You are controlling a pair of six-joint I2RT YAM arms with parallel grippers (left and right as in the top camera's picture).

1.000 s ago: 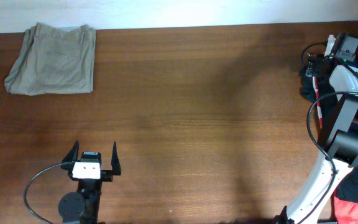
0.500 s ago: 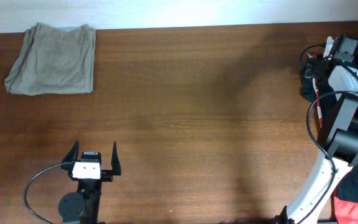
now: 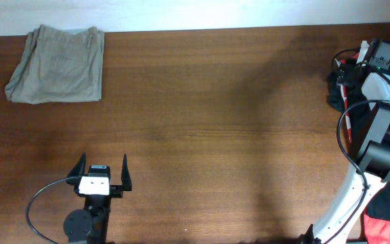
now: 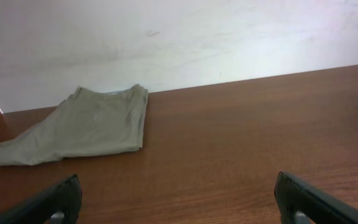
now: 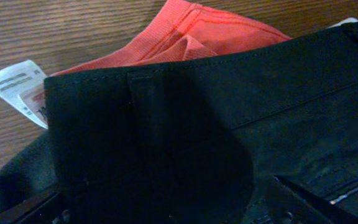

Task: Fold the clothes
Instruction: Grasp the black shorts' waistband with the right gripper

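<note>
Folded khaki-beige trousers (image 3: 56, 66) lie at the table's far left corner, also in the left wrist view (image 4: 79, 126). My left gripper (image 3: 101, 172) is open and empty above bare table near the front edge, its fingertips apart at the frame's lower corners (image 4: 179, 202). My right gripper (image 3: 347, 73) is at the far right edge over a pile of clothes. In the right wrist view its fingers (image 5: 179, 208) are spread open just over black shorts (image 5: 216, 143), with a red garment (image 5: 191, 37) and white labels (image 5: 17, 84) under them.
A red garment (image 3: 388, 230) and dark cloth lie off the table's front right corner beside the right arm's base. A pale wall runs along the table's far edge (image 4: 179, 43). The brown wooden table (image 3: 208, 135) spans the middle.
My right gripper has dipped slightly, over the pile at the table's right edge. The left arm and the trousers have not moved.
</note>
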